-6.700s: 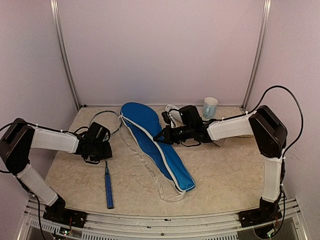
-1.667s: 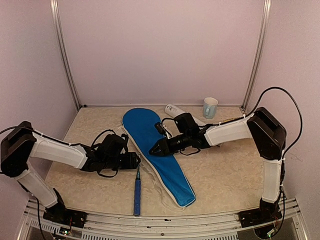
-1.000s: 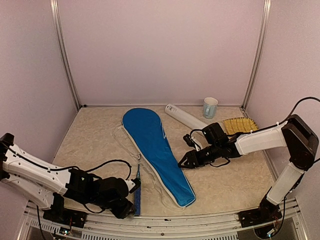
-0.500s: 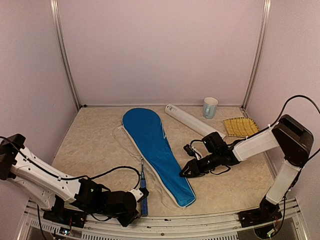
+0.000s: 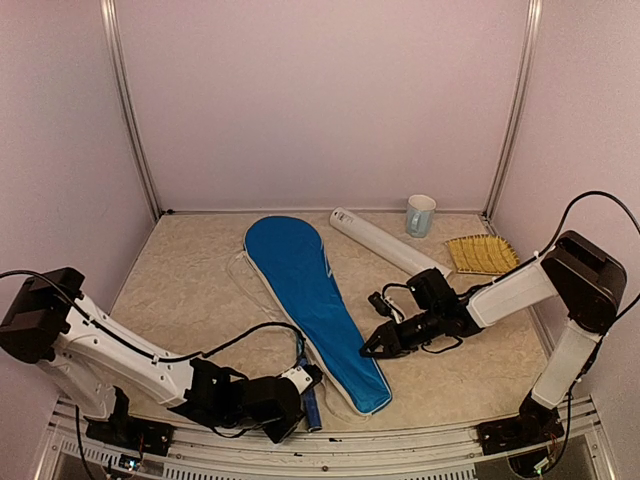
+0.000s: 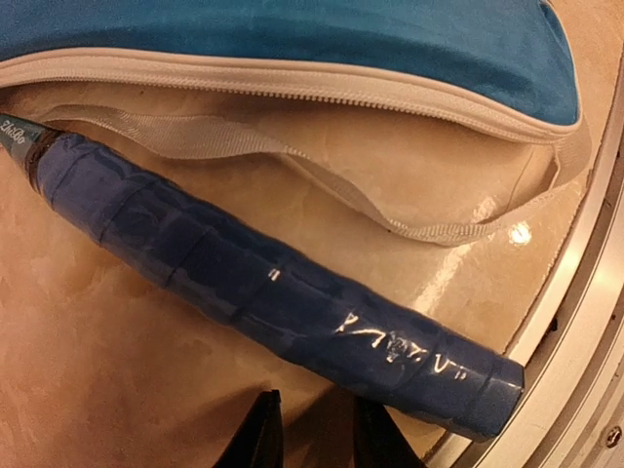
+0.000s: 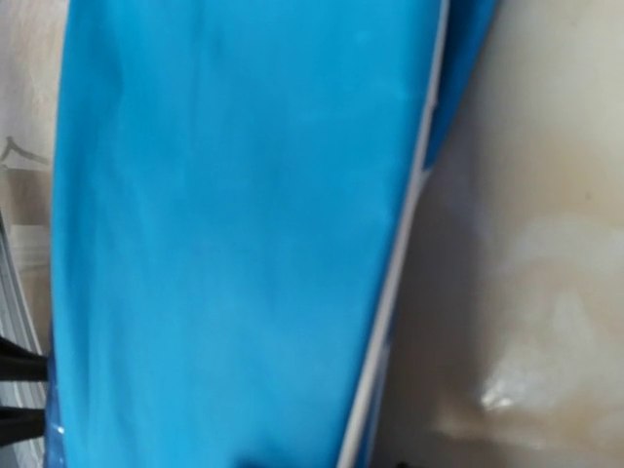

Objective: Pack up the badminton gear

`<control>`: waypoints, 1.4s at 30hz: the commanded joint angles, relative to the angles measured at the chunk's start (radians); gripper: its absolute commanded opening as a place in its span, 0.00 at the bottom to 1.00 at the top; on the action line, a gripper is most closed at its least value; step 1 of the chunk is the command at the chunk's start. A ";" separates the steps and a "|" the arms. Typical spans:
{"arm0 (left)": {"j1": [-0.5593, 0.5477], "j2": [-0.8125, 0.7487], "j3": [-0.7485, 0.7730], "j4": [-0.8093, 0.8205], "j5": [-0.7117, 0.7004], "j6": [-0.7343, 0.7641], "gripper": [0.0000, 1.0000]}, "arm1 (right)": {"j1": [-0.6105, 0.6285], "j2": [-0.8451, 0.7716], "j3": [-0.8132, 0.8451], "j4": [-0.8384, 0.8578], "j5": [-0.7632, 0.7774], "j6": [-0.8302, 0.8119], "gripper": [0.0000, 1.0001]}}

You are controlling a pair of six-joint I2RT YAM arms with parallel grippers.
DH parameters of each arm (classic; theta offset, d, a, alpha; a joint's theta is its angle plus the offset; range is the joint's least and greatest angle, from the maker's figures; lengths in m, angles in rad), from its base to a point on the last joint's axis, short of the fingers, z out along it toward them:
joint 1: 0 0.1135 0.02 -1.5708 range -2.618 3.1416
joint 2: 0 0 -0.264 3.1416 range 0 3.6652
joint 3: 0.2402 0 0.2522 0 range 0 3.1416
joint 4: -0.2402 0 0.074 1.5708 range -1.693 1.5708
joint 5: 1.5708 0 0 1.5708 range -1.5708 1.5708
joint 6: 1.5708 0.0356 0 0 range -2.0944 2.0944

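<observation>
Racket handle (image 6: 273, 292) looks light, stiff, with grippy tape; grasp mid-wrap. Left hand (image 6: 317, 431) is narrowly parted and empty; right hand (image 5: 372, 347) I cannot tell

The racket cover (image 5: 315, 290) is bright blue with white piping and a pale webbing strap (image 6: 175, 144). The racket handle (image 6: 273, 292) wears dark blue wrapped tape. The tube (image 5: 385, 243) is white, the mug (image 5: 420, 214) pale blue, the brush (image 5: 482, 254) straw-yellow. The desk (image 5: 190, 290) is beige, marbled.
</observation>
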 commanded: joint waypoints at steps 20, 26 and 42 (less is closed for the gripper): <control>-0.122 0.007 -0.096 0.261 -0.106 0.263 0.42 | 0.014 -0.004 -0.023 0.005 -0.012 0.021 0.36; -0.112 0.011 -0.109 0.327 -0.099 0.282 0.43 | 0.041 0.018 -0.017 0.003 0.005 0.024 0.36; -0.057 -0.060 -0.108 0.419 -0.231 0.338 0.21 | 0.054 0.050 -0.017 0.004 0.014 0.007 0.29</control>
